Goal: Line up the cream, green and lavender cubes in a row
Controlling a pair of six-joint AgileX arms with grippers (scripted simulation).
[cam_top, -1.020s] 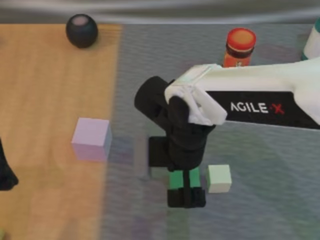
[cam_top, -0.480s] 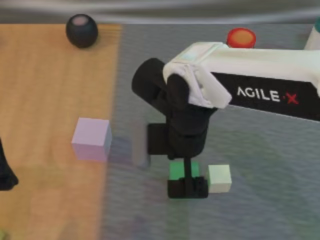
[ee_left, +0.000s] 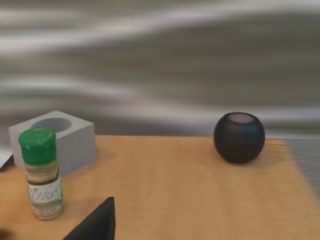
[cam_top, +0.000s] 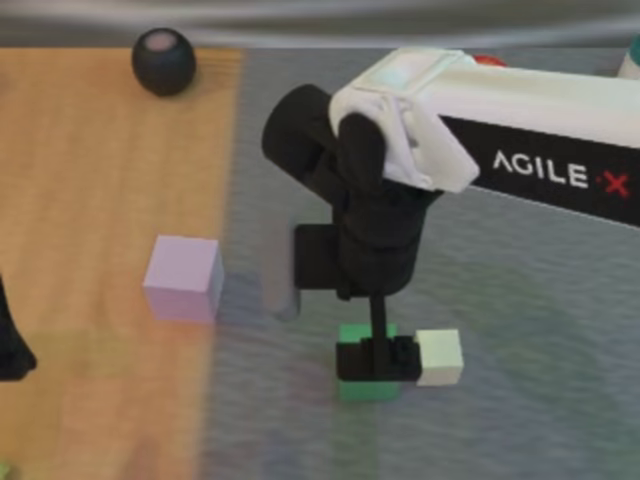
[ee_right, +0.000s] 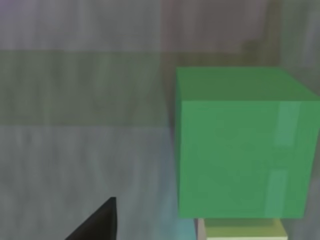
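Note:
The green cube [cam_top: 368,388] rests on the grey surface, its right side close against the smaller cream cube [cam_top: 440,357]. My right gripper [cam_top: 378,360] hovers directly above the green cube, open and holding nothing. In the right wrist view the green cube [ee_right: 240,145] stands apart from the one visible finger [ee_right: 102,220], with a sliver of the cream cube [ee_right: 245,231] beside it. The lavender cube [cam_top: 183,277] sits alone on the orange mat, well to the left. My left arm [cam_top: 10,345] is parked at the left edge; one of its fingers [ee_left: 100,222] shows over bare mat.
A dark ball [cam_top: 163,60] lies at the back of the orange mat [cam_top: 100,180]. The red-lidded jar [cam_top: 490,60] is almost hidden behind my right arm. A green-capped bottle [ee_left: 41,175] and a grey holed block [ee_left: 60,137] show in the left wrist view.
My right gripper has risen off the green cube, which stays on the table beside the cream cube. The right arm has shifted back and now covers most of the jar.

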